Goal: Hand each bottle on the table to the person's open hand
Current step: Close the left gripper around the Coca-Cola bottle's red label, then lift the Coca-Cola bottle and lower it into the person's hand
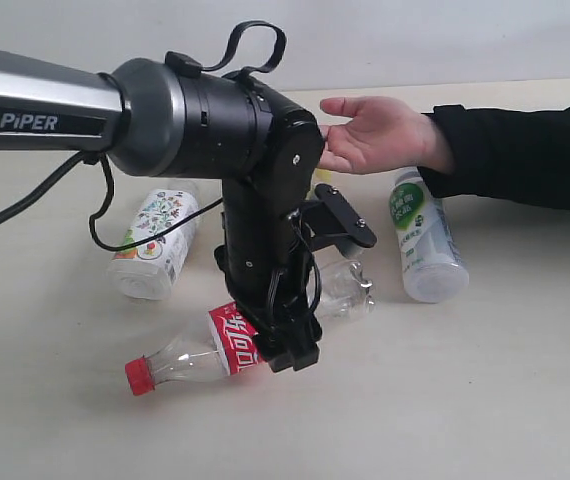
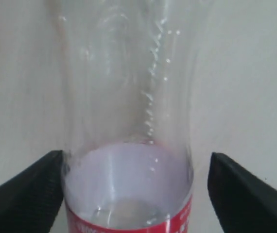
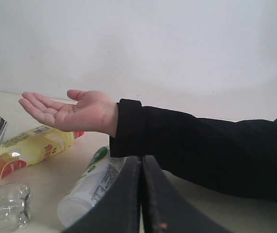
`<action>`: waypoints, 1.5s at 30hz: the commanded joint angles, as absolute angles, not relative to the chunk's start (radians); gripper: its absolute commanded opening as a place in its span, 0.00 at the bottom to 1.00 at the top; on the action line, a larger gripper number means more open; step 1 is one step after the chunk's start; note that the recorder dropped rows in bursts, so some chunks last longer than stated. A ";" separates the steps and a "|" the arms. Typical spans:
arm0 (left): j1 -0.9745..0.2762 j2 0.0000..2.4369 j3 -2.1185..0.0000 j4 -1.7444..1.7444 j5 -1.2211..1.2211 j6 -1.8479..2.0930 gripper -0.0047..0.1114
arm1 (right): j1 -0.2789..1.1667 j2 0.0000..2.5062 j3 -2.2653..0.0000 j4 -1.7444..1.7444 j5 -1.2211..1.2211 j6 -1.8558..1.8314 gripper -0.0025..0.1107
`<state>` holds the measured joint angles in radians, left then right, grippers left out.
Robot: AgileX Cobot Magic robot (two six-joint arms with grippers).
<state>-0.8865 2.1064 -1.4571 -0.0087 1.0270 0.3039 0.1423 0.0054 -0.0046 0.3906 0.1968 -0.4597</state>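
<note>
The clear Coca-Cola bottle (image 1: 227,345) lies on its side on the table (image 1: 485,400), its red cap (image 1: 139,376) pointing left. My left gripper (image 1: 290,355) is lowered over its body. In the left wrist view the bottle (image 2: 129,145) stands between the open fingers; one fingertip (image 2: 29,194) is against it and the other is apart from it. The floral bottle (image 1: 157,240) and the green-white bottle (image 1: 423,235) lie on their sides. The arm hides most of the yellow bottle (image 3: 31,148). My right gripper (image 3: 141,194) is shut and empty.
The person's open hand (image 1: 375,130) hovers palm up behind my left arm, and the black sleeve (image 1: 525,150) stretches in from the right. In the right wrist view the hand (image 3: 70,111) is above the yellow bottle. A black cable (image 1: 35,195) hangs under the left arm.
</note>
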 commanded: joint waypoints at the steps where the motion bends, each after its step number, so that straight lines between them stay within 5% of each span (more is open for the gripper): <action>1: -0.889 2.121 -1.464 -0.012 1.010 0.303 0.70 | 0.146 0.000 0.000 0.391 0.194 -0.459 0.02; 21: -0.889 2.146 -1.464 -0.012 1.020 0.303 0.69 | 0.146 0.000 0.000 0.391 0.194 -0.459 0.02; 26: -0.889 2.146 -1.464 -0.012 1.020 0.303 0.47 | 0.146 0.000 0.000 0.391 0.194 -0.459 0.02; 30: -0.889 2.146 -1.464 -0.012 1.022 0.303 0.04 | 0.146 0.000 0.000 0.391 0.194 -0.459 0.02; 45: -0.889 1.939 -1.499 0.000 1.118 0.175 0.04 | 0.146 0.000 0.000 0.391 0.194 -0.459 0.02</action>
